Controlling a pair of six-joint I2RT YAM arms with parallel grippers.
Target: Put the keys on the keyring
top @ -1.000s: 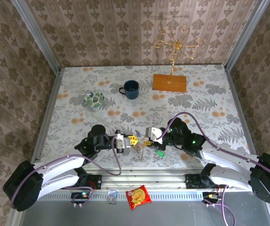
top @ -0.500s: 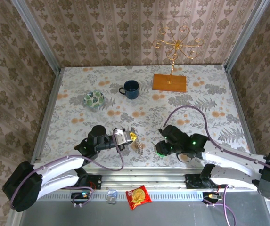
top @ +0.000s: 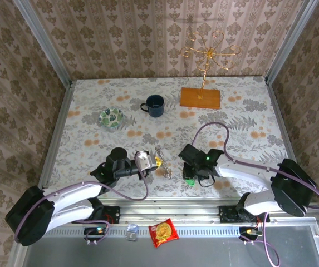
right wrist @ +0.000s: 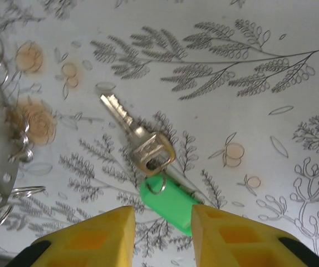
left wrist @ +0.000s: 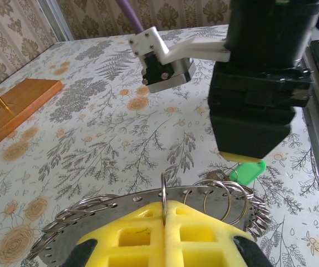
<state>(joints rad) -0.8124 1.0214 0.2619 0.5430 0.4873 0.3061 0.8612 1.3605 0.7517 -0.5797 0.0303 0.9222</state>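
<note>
Mug point(top: 155, 105), dish point(top: 111, 117) well apart from keyring point(left wrist: 120, 201)

Both arms stretch low along the bench's point(top: 248, 111) near edge, meeting towards its middle. The left gripper point(top: 155, 162) lies nearly level, pointing right, jaws pressed together on the keyring point(left wrist: 64, 245). The right gripper point(right wrist: 160, 217) points straight down, jaws parted, close above the bench.
</note>
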